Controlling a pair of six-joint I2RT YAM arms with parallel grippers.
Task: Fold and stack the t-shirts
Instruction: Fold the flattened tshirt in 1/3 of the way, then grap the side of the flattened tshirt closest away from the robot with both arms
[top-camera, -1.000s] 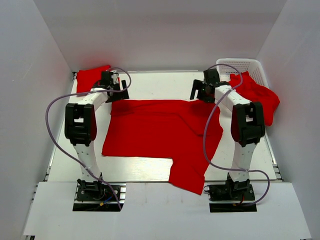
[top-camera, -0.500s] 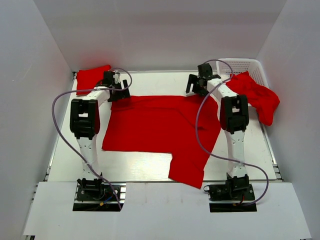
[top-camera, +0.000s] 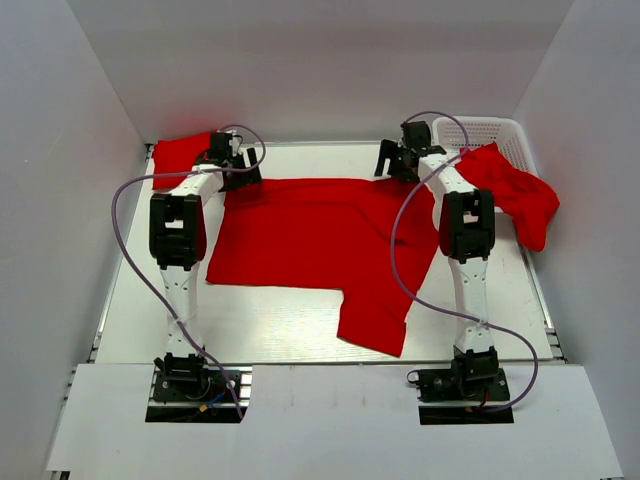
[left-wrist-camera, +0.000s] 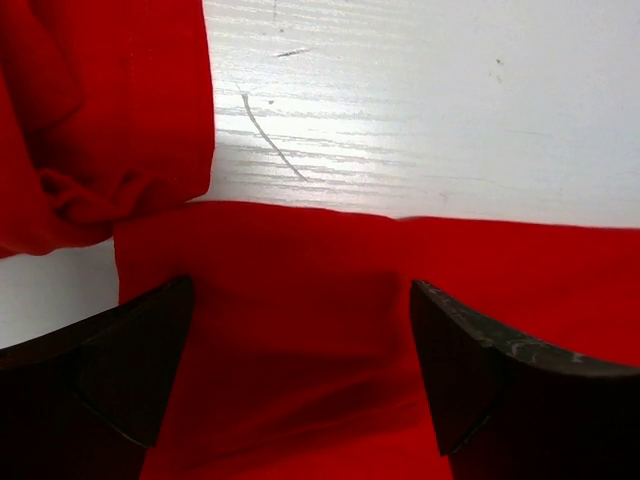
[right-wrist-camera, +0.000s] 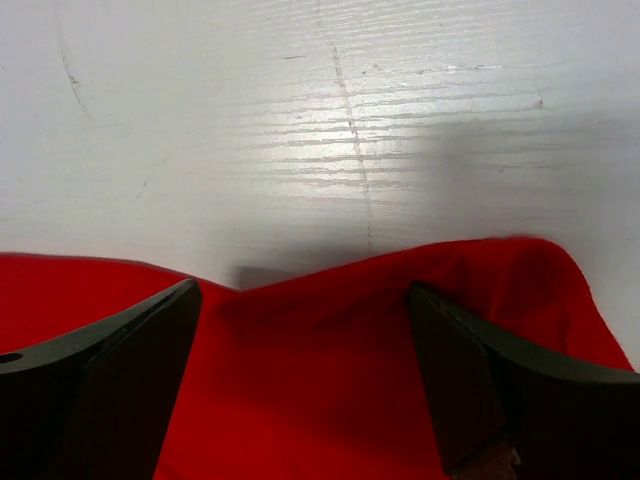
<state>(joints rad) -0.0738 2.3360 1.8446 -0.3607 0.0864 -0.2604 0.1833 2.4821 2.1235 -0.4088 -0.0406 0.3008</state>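
Observation:
A red t-shirt (top-camera: 310, 240) lies spread flat on the white table, with one part reaching toward the front edge (top-camera: 375, 325). My left gripper (top-camera: 238, 172) is open at the shirt's far left corner. In the left wrist view its jaws (left-wrist-camera: 300, 370) stand wide apart over the shirt's edge (left-wrist-camera: 300, 290). My right gripper (top-camera: 398, 160) is open at the far right corner. In the right wrist view its jaws (right-wrist-camera: 305, 370) straddle a raised fold of the cloth (right-wrist-camera: 330, 380). Neither gripper pinches the cloth.
A folded red shirt (top-camera: 180, 155) lies at the back left corner, close to my left gripper, and shows in the left wrist view (left-wrist-camera: 100, 120). A white basket (top-camera: 490, 130) stands at the back right with another red shirt (top-camera: 520, 200) draped over its side.
Both arms have stretched toward the back of the table. The shirt has slid back with them, and its far edge now lies straighter and nearer the back wall.

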